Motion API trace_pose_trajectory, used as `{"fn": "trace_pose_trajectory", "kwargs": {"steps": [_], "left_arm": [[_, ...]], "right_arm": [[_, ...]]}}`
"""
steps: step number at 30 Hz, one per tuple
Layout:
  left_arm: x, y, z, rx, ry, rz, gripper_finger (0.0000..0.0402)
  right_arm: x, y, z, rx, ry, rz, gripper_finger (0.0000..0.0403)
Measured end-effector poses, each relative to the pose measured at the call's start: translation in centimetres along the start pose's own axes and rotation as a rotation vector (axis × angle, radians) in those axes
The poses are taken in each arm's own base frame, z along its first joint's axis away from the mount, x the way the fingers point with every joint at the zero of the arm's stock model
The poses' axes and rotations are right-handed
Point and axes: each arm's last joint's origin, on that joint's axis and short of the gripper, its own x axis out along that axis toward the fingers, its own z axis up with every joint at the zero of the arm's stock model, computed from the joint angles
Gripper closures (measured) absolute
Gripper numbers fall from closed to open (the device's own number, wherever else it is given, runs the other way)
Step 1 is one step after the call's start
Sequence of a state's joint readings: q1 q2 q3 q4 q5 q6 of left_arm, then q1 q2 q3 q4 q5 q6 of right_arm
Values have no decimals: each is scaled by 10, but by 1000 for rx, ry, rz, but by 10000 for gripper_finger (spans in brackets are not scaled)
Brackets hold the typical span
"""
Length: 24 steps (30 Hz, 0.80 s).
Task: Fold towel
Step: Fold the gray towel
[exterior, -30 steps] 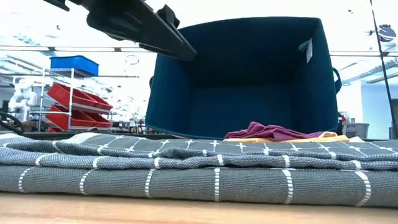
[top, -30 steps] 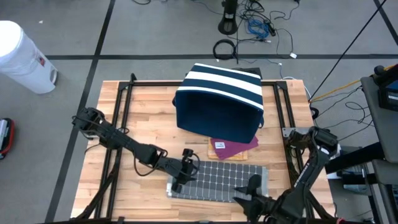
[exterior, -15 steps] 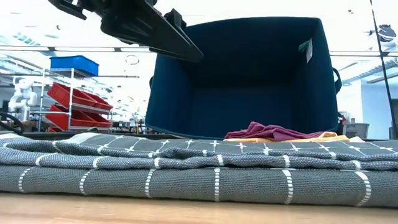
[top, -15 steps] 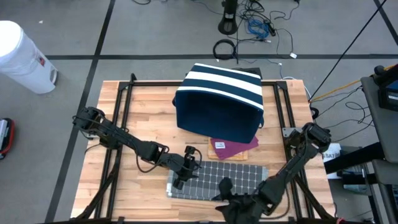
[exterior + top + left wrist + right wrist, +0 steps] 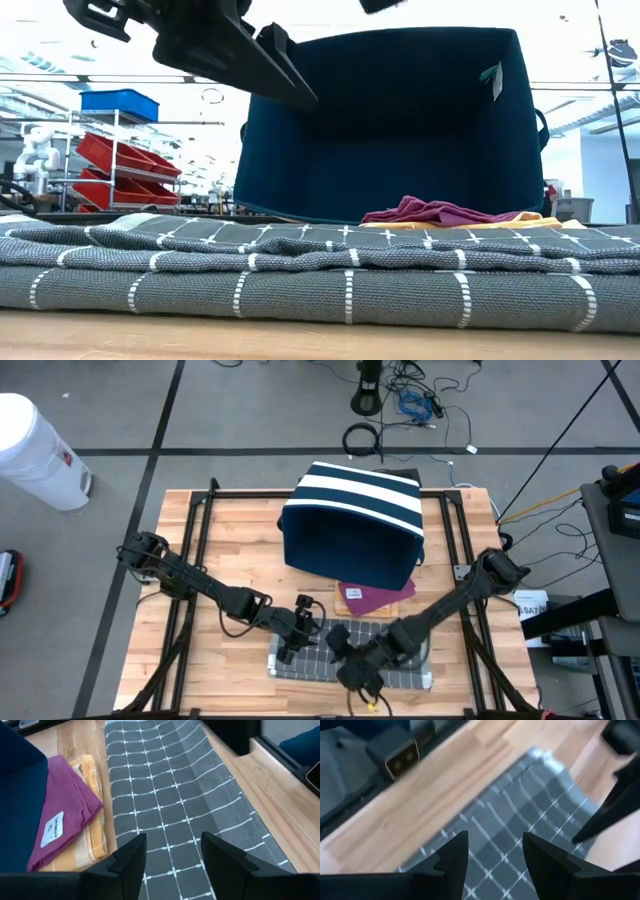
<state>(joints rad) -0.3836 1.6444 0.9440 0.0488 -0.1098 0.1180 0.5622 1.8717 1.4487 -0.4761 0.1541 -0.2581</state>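
Grey woven towel with white grid lines (image 5: 350,652) lies already folded into a long strip near the table's front edge, in front of the navy fabric bin with white stripes (image 5: 352,520). Left gripper (image 5: 296,635) hovers over its left end, right gripper (image 5: 345,660) over its middle; both jaws spread, holding nothing. Soft, light, limp cloth, likely to sag; best pinched at a short end's corners.
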Motion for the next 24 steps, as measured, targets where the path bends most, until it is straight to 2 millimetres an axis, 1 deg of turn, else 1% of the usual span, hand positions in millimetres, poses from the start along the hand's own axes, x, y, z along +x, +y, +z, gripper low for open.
{"fn": "trace_pose_trajectory", "kwargs": {"steps": [4, 7, 11, 15, 17, 20, 24], "left_arm": [[0, 0, -2, -5, 18, 0, 207], [0, 0, -2, -5, 21, 1, 207], [0, 4, -3, -17, 25, 12, 207], [1, 8, -3, -34, 28, 21, 207], [1, 10, -4, -42, 29, 25, 207], [1, 11, -4, -48, 28, 27, 207], [1, 12, -2, -52, 5, 20, 207]], "right_arm": [[3, -17, -11, 32, 42, 94, 227], [1, -25, -19, 34, 52, 133, 227], [-16, -35, -36, 34, 22, 107, 236], [-42, -45, -66, 91, -72, 51, 250], [-56, -45, -83, 139, -132, 23, 255], [-72, -38, -112, 220, -200, -5, 259], [-83, -21, -146, 365, -274, -8, 259]]}}
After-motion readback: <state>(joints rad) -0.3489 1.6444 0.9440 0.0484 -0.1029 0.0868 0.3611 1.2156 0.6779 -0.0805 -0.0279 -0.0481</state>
